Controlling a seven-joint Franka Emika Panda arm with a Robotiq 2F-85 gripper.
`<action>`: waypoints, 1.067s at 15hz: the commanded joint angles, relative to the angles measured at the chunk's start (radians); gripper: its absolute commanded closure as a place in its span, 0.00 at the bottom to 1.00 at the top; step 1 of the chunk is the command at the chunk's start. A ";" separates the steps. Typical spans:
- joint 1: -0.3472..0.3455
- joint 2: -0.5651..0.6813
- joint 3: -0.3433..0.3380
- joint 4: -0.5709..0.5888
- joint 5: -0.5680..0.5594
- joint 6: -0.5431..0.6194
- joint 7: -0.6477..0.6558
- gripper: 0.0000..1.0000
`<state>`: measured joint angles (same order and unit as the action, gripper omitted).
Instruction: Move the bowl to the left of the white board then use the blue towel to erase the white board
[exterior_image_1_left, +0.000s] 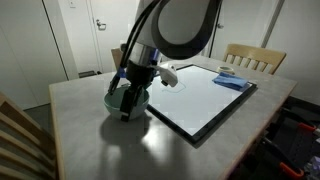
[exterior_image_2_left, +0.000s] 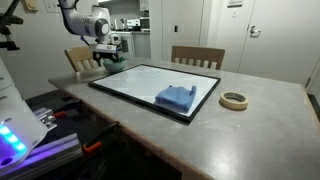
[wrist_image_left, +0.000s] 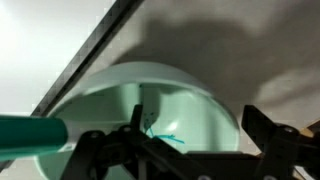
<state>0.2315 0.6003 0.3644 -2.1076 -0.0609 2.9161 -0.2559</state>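
1. Gripper (wrist_image_left: 185, 140): in the wrist view its two fingers (wrist_image_left: 98, 150) stand spread wide at the bottom of the frame. Nothing is pinched between them, so it holds nothing.
2. Directly beyond the fingers sits the mint-green bowl (wrist_image_left: 170, 100). A green marker cap (wrist_image_left: 30, 130) sticks out over its rim at the lower left of that frame.
3. In an exterior view the gripper hangs just over the bowl (exterior_image_1_left: 112, 101), left of centre in the frame. The bowl rests on the grey table (exterior_image_1_left: 90, 140).
4. The bowl stands just beside the black-framed white board (exterior_image_1_left: 205, 95), off its left end as that frame shows it. I judge the bowl step done and wiping not yet begun.
5. The blue towel (exterior_image_1_left: 232, 80) lies bunched on the board's far corner, at the right of the frame and well apart from the gripper.
6. In an exterior view the towel (exterior_image_2_left: 175, 97) sits at lower centre and the gripper (exterior_image_2_left: 108, 50) at upper left. The single arm must therefore cross the whole board to reach it.
7. The towel looks slightly longer along the board's long side, though it is too bunched to be sure.
8. A tape roll (exterior_image_2_left: 234, 100) lies on the table past the board, clear of that path.
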 joint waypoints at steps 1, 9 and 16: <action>0.001 -0.043 -0.007 0.027 -0.022 -0.053 0.002 0.00; 0.002 -0.214 -0.044 0.055 -0.012 -0.307 0.023 0.00; -0.013 -0.396 -0.149 -0.038 -0.038 -0.364 0.100 0.00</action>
<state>0.2278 0.2937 0.2525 -2.0656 -0.0649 2.5691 -0.2023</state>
